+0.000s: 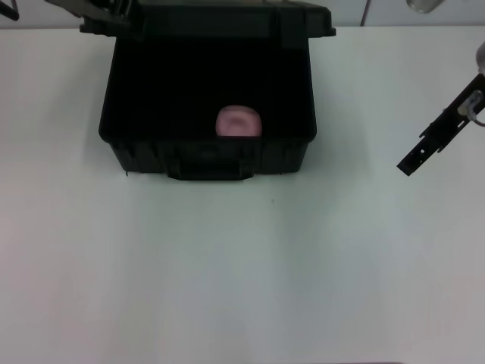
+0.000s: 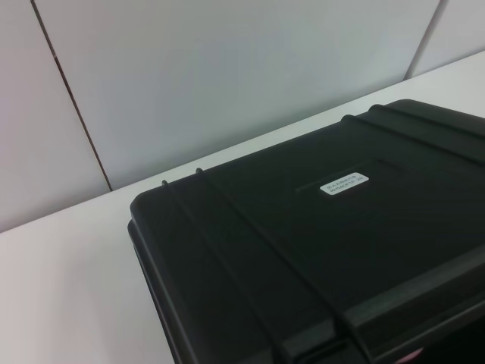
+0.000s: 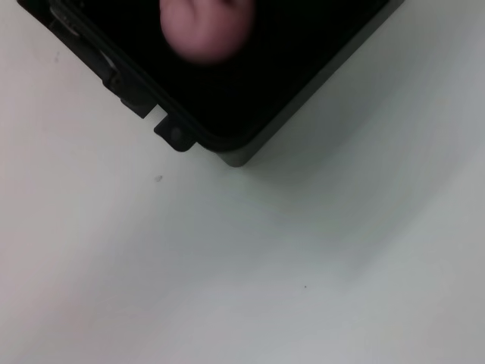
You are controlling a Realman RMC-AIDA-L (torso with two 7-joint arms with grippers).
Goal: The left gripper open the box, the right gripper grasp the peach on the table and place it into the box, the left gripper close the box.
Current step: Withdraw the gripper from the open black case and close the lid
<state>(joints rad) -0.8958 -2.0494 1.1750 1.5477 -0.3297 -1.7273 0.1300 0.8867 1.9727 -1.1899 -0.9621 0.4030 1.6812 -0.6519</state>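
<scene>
Since the peach [image 1: 239,122] already lies inside the open box [image 1: 121,144], the step in hand looks like closing the lid, and that is the left pincer's job. The left pincer [image 1: 106,15] is up at the far left corner of the box, by the raised lid [image 1: 227,23]; I cannot tell if its fingers are apart or together. To do this well, it should push the lid down slowly and evenly, so the box does not slide on the surface [image 1: 242,273]. The lid should come all the way down onto the rim.

The right pincer [image 1: 413,161] hangs near the right edge of the surface, well apart from the box. It holds nothing, and I cannot tell how its fingers stand. It should keep out of the way.

The peach is small, round and pale pink. It sits low in the box, close to the front wall. The box is big, black and hard, with a handle on the front. A small white label [image 2: 345,183] sits on the lid.
</scene>
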